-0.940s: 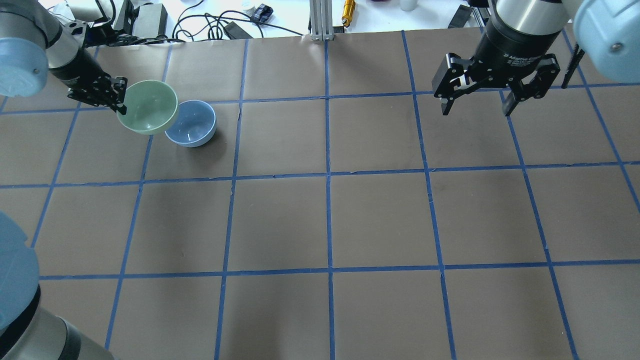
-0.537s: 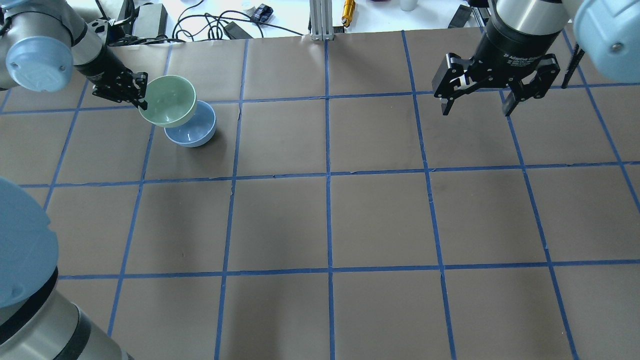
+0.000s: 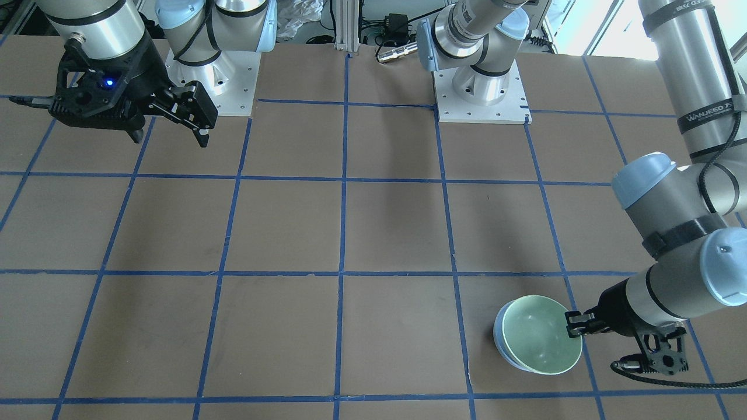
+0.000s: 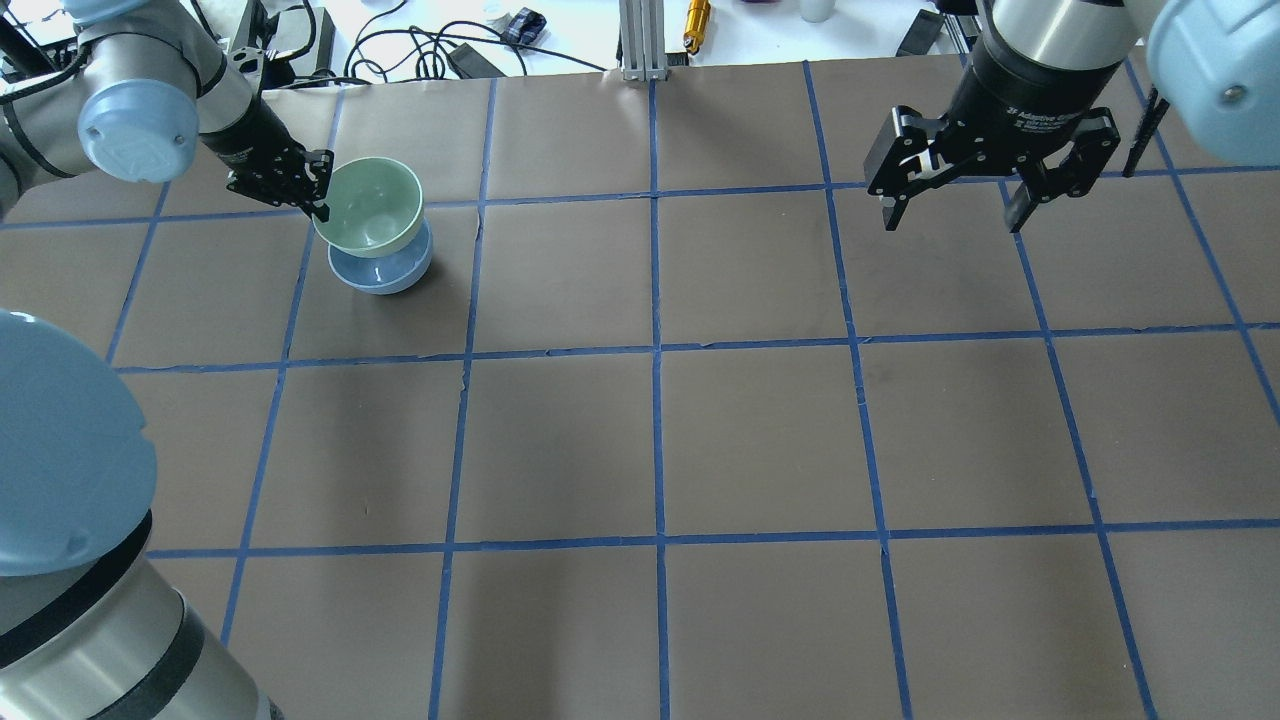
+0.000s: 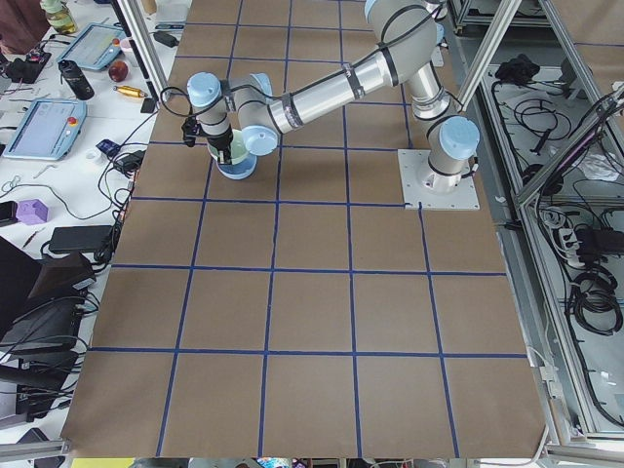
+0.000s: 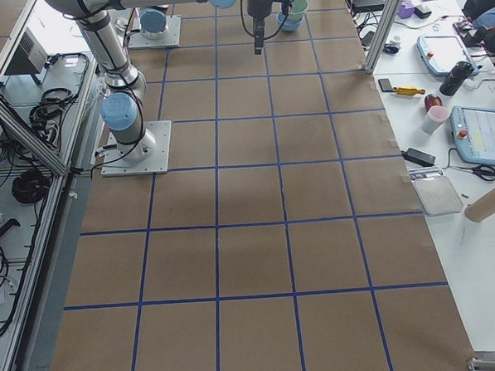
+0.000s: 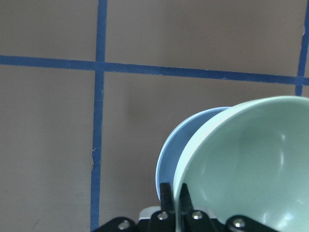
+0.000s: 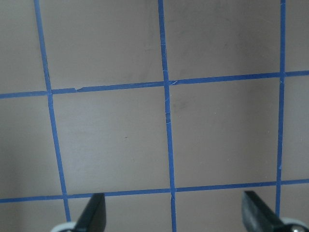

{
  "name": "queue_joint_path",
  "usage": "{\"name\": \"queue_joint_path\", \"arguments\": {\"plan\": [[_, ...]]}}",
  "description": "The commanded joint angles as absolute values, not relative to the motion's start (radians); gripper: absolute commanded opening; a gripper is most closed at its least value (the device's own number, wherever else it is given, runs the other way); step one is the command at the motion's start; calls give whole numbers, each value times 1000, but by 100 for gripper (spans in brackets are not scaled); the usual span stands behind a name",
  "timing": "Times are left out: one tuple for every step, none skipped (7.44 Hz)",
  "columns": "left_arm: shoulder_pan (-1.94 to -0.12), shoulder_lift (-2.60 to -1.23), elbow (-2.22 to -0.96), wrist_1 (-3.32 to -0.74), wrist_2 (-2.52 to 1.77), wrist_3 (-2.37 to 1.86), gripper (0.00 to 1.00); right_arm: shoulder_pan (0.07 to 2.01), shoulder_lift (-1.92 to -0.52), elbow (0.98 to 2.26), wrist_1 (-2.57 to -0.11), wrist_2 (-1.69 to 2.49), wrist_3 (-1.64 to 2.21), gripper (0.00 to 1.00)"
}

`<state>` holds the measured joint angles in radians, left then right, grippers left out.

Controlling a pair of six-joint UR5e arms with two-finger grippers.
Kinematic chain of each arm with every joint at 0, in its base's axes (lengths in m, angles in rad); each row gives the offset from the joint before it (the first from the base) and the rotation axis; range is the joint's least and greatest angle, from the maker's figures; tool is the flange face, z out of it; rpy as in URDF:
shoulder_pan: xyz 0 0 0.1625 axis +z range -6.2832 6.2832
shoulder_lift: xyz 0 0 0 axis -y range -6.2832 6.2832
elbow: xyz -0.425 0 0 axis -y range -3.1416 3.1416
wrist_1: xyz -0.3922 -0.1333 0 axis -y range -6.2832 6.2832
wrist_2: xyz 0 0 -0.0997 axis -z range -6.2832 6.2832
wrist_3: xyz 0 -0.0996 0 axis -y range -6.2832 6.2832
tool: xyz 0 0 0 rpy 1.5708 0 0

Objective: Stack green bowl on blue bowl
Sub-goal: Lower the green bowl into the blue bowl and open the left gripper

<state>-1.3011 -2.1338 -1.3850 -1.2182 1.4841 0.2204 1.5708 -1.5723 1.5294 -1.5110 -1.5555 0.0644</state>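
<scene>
The left gripper (image 4: 320, 203) has swung the green bowl (image 4: 370, 200) across. A moment back, in the overhead view, it hung off to the left and clipped only the blue bowl's (image 4: 385, 273) edge, then it slid halfway over. Now it sits right above, and just a crescent of blue rim shows on the near side. The blue bowl itself hasn't budged from its square on the brown, blue-taped worktop (image 4: 760, 430). The left gripper is clamped on the green bowl's rim, one finger inside and one outside, plain to see in the left wrist view (image 7: 176, 200). From the front-facing camera the green bowl (image 3: 543, 341) looks a touch tilted, with the blue bowl (image 3: 498, 338) peeking out along the side away from the gripper (image 3: 575, 326). Whether green is touching blue, I can't tell. Over on the other side, the right gripper (image 4: 952, 222) hasn't shifted at all, poised above bare worktop with its fingers spread wide and nothing between them.
</scene>
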Motion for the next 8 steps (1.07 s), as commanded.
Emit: {"name": "queue_joint_path", "arguments": {"plan": [[-1302,-2140,-1393,-1216,1508,253,0,1571,-1572,1529,-1511,-1555,64,100],[-1302,-2141,-1407,-1216,1508,253,0,1571,-1572,1529,-1511,-1555,64,100],[-1301,-2141,-1414,-1216,1506,250,0,1571,-1572,1529,-1511,-1555,64,100],[-1302,-2151,-1414,-1203,1506,253,17,1571,-1572,1529,-1512,-1555,64,100],[-1301,-2155,-1414,-1159,1506,265,48,1571,-1572,1529,-1511,-1555,64,100],[-1301,-2154,-1411,-1157,1506,265,58,1571,-1572,1529,-1511,-1555,63,100],[-1301,-2135,-1408,-1160,1505,252,59,1571,-1572,1529,-1512,-1555,64,100],[-1311,-2097,-1405,-1179,1506,250,63,1571,-1572,1529,-1511,-1555,64,100]]}}
